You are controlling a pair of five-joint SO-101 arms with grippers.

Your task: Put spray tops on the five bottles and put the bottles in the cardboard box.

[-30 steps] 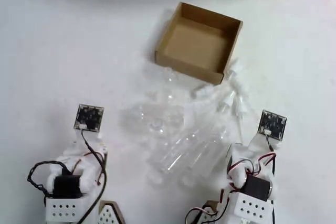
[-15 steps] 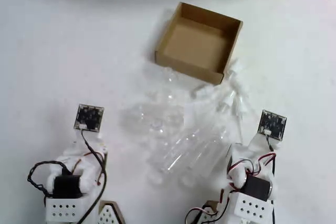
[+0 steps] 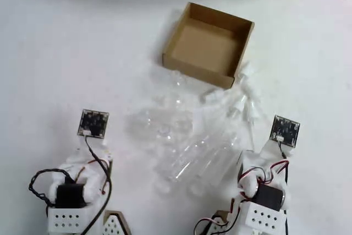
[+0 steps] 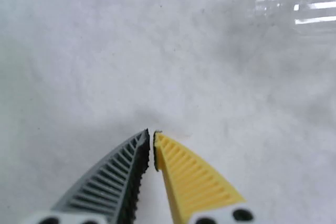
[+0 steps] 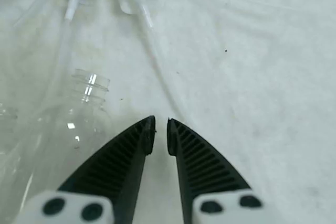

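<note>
Bottles [image 3: 187,147]: laid on their sides in a loose heap at the middle of the desk [image 3: 66,53], judged to be placed so that either side can reach them; one open, uncapped neck is seen from the right wrist.
Spray tops [image 3: 245,89]: gathered against the heap on its right-arm side, dip tubes exposed, none yet fitted there.
Cardboard box [image 3: 195,71]: set open side up just beyond the heap, nothing inside.
Count: one box; two tops are made out in the right wrist view; the clear, overlapping bottles cannot be counted.
Left end effector [image 4: 152,136]: closed tip to tip, nothing held, above bare desk.
Right end effector [image 5: 158,124]: all but closed, nothing held, beside the uncapped neck.
</note>
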